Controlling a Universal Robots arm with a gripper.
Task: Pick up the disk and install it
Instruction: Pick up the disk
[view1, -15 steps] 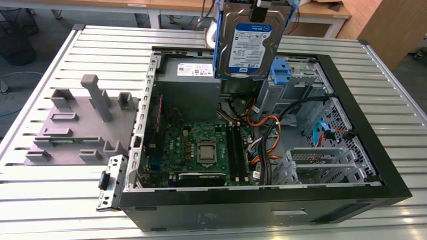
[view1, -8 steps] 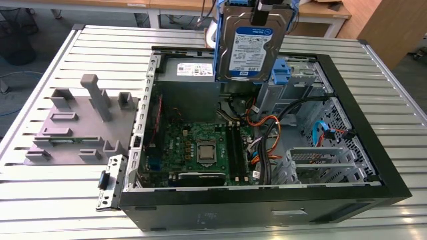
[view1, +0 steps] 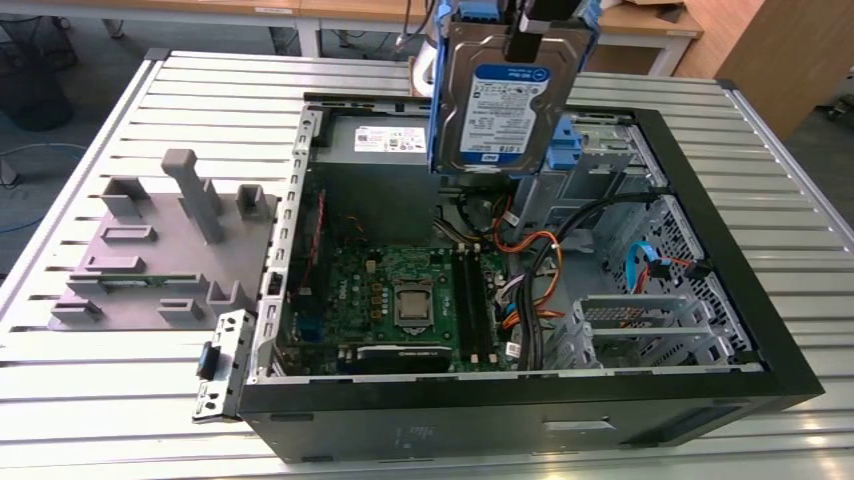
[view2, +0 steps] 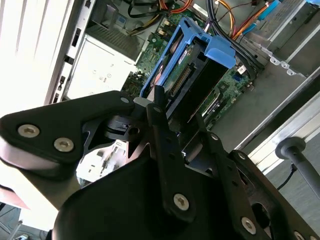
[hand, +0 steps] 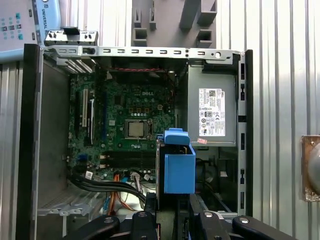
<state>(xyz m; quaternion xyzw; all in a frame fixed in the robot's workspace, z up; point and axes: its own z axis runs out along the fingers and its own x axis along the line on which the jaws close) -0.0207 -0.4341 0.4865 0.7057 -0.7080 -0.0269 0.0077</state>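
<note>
The end effector (view1: 534, 32) is clamped on the top edge of the disk (view1: 511, 105). The disk hangs upright in the air over the open computer case (view1: 467, 425), near the grey power supply (view1: 380, 140). Gripping it by one end likely leaves its lower end free to enter the case, clear of the cables (view1: 534, 270) and motherboard (view1: 400, 290). The case lies flat on the slatted surface (view1: 134, 370), so its inside is open from above.

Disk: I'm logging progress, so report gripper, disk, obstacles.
Gripper shut on silver-grey hard disk in blue carrier. Held upright above open black computer case. Orange cables lie below.
</note>
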